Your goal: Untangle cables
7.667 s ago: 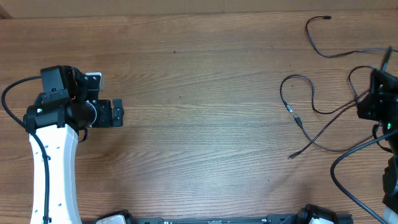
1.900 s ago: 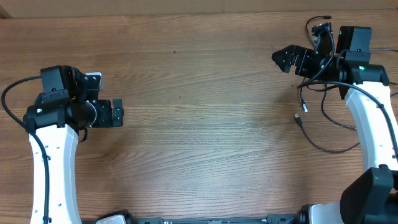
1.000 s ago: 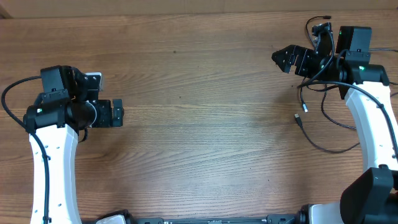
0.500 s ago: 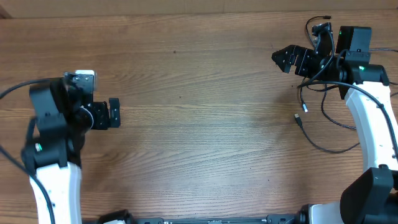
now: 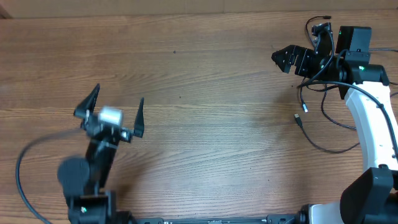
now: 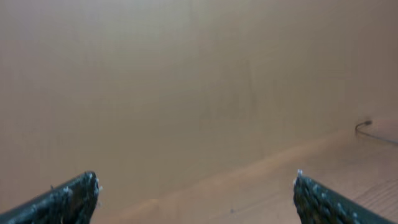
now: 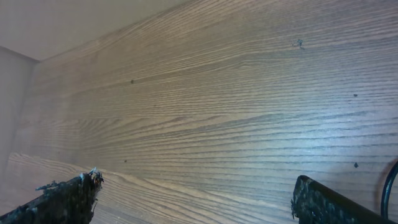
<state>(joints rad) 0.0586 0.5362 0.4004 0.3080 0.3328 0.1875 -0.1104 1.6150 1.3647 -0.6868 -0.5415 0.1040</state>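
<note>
Black cables [image 5: 298,119] lie loose on wood table [image 5: 205,74]; L claw [image 5: 119,93] & R claw [image 5: 295,42] both wide open, empty.

No legible text, label, brand, number or sign in any view. Pale block [image 5: 110,115] atop left arm [image 5: 96,165]: blurred, no marking readable.

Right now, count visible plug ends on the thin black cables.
3: a plug end at the far edge; two separated plug ends on bare wood. Others may be hidden.
</note>
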